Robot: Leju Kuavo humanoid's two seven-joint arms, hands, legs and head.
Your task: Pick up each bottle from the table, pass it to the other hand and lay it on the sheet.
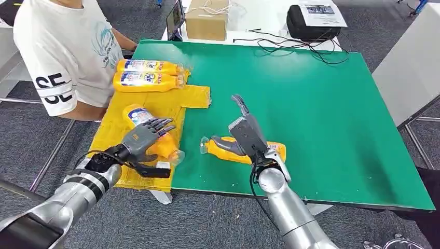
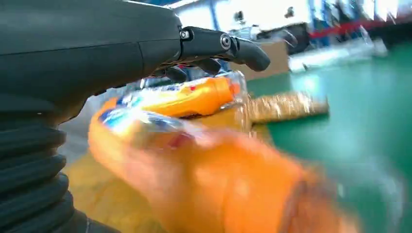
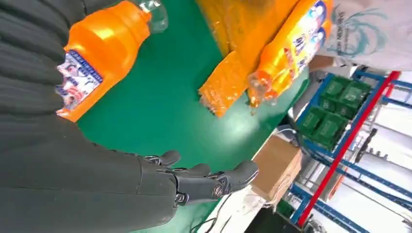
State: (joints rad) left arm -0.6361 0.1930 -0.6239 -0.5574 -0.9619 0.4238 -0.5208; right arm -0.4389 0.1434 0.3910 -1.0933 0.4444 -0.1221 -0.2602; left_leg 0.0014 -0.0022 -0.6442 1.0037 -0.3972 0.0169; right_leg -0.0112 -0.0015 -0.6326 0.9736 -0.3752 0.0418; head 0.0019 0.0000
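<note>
1. The green surface (image 1: 321,104) runs wide and bare to the right of the right robot hand (image 1: 248,132); its near edge lies just below both hands, and its far edge meets a white table carrying a cardboard box (image 1: 206,19), a black bag (image 1: 311,23) and loose cables (image 1: 290,44).
2. The yellow sheet (image 1: 192,97) covers the surface's left end, reaching its left and near edges; a person in a white shirt (image 1: 67,46) stands close against that left side.
3. Four orange bottles in all: two bottles (image 1: 148,74) lie side by side at the sheet's far end, touching.
4. A third bottle (image 1: 150,132) lies on the sheet under the left robot hand (image 1: 145,137), whose fingers are spread over it (whether they actually grip it, I cannot tell).
5. The fourth bottle (image 1: 244,150) lies on bare green just right of the sheet, cap toward it.
6. The right robot hand rests above this bottle, fingers extended and apart, holding nothing.
</note>
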